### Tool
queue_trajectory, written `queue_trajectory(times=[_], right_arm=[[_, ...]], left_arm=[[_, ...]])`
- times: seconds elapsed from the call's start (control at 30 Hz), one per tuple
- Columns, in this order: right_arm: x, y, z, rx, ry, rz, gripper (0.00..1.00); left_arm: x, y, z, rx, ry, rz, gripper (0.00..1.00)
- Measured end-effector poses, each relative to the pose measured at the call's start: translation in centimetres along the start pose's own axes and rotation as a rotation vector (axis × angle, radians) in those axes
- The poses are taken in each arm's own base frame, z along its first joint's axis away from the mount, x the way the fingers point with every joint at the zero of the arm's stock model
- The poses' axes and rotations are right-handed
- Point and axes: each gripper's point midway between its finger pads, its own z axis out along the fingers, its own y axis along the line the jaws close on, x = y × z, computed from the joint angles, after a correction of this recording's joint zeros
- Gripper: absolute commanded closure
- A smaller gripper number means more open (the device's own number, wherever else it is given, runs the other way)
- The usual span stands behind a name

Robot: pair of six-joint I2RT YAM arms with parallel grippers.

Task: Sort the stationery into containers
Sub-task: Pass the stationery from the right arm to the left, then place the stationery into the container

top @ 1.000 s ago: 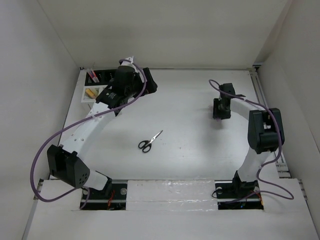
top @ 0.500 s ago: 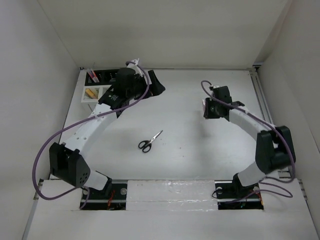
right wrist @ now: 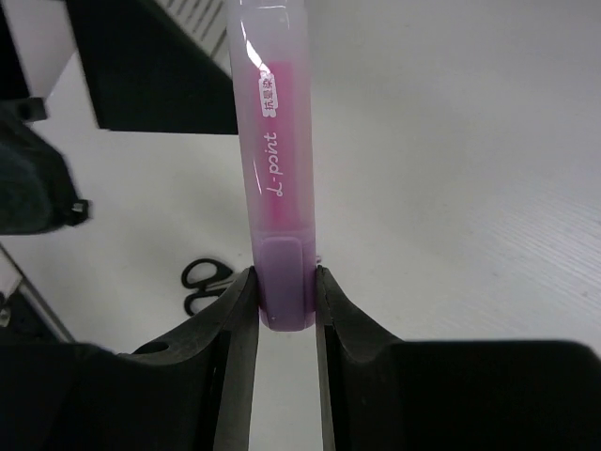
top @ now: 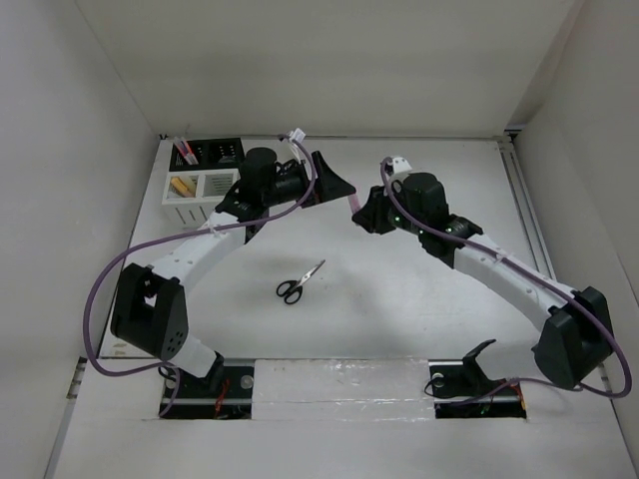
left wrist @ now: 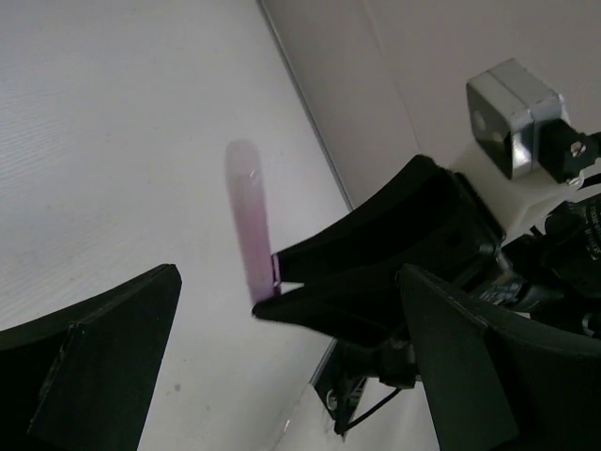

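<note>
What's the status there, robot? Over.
Right gripper shut on pink marker, held in the air. Left gripper open, facing it. Scissors on table, not in the way.

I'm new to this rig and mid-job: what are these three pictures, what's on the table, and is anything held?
Two white robot arms are bolted at the near edge of the white table. The overhead picture looks down on both; the other two come from wrist cameras. The right hand is shut on a translucent pink marker, close to the left hand, which stands wide open and empty. Black-handled scissors lie on the table between the arms. At far left stand a white slatted organizer box and a black mesh holder.
</note>
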Motion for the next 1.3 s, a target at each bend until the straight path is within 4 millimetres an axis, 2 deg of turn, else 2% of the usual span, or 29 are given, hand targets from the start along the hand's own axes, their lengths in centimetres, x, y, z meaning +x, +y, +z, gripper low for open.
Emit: queue_trajectory(times=[0.1, 0.23, 0.27, 0.3, 0.4, 0.5, 0.53, 0.57, 0.63, 0.7, 0.77, 0.8, 0.87, 1.0, 1.13, 1.2, 1.3], right_arm=[[0.4, 2.6, 0.4, -0.056, 0.015, -0.013, 1.0], [0.3, 5.0, 0.4, -0.106, 0.012, -0.027, 1.0], [0.2, 5.3, 0.4, -0.111, 0.009, -0.03, 1.0], [0.1, 5.7, 0.4, -0.119, 0.006, -0.033, 1.0], [-0.1, 6.3, 0.4, -0.125, -0.004, -0.038, 1.0], [-0.1, 6.4, 0.5, -0.115, -0.009, -0.038, 1.0], [-0.1, 6.3, 0.5, -0.11, -0.01, -0.037, 1.0], [-0.2, 6.3, 0.5, -0.107, -0.013, -0.037, 1.0], [-0.1, 6.1, 0.6, -0.097, -0.011, -0.037, 1.0], [-0.1, 6.1, 0.7, -0.096, -0.012, -0.035, 0.5], [-0.1, 6.1, 0.7, -0.096, -0.014, -0.031, 0.08], [-0.2, 6.0, 0.7, -0.089, -0.017, -0.028, 0.0], [-0.4, 5.8, 0.6, -0.076, -0.029, -0.037, 0.0], [-0.2, 5.1, -0.3, -0.061, -0.044, -0.043, 0.0], [0.5, 4.3, -1.6, -0.057, -0.053, -0.05, 0.0], [1.1, 4.0, -2.1, -0.058, -0.049, -0.053, 0.0], [2.4, 3.9, -2.5, -0.071, -0.032, -0.06, 0.0]], left_arm=[[0.0, -0.6, 0.0, 0.041, -0.006, -0.002, 0.01], [0.2, -0.5, 0.0, 0.042, -0.005, -0.007, 0.15], [0.2, -0.5, 0.0, 0.04, -0.005, -0.007, 0.31], [0.2, -0.4, 0.0, 0.038, -0.006, -0.01, 0.39], [0.1, -0.2, 0.0, 0.028, -0.012, -0.007, 0.59], [0.1, 0.3, 0.1, 0.006, -0.018, -0.007, 0.73], [0.1, 0.6, 0.1, -0.007, -0.021, -0.008, 0.8], [0.1, 0.8, 0.1, -0.02, -0.022, -0.009, 0.99], [0.0, 1.1, 0.1, -0.038, -0.025, -0.008, 1.0], [-0.1, 1.3, 0.1, -0.06, -0.027, 0.005, 1.0], [-0.8, 1.7, 0.0, -0.112, -0.05, 0.033, 1.0], [-1.5, 2.0, -0.1, -0.145, -0.07, 0.054, 1.0], [-3.9, 2.6, -0.6, -0.238, -0.14, 0.121, 1.0], [-11.2, 3.0, -3.4, -0.447, -0.352, 0.295, 1.0], [-18.9, 5.3, -9.8, -0.715, -0.581, 0.412, 1.0], [-21.5, 7.5, -13.4, -0.858, -0.665, 0.441, 1.0], [-23.8, 11.8, -18.6, -1.044, -0.732, 0.428, 1.0]])
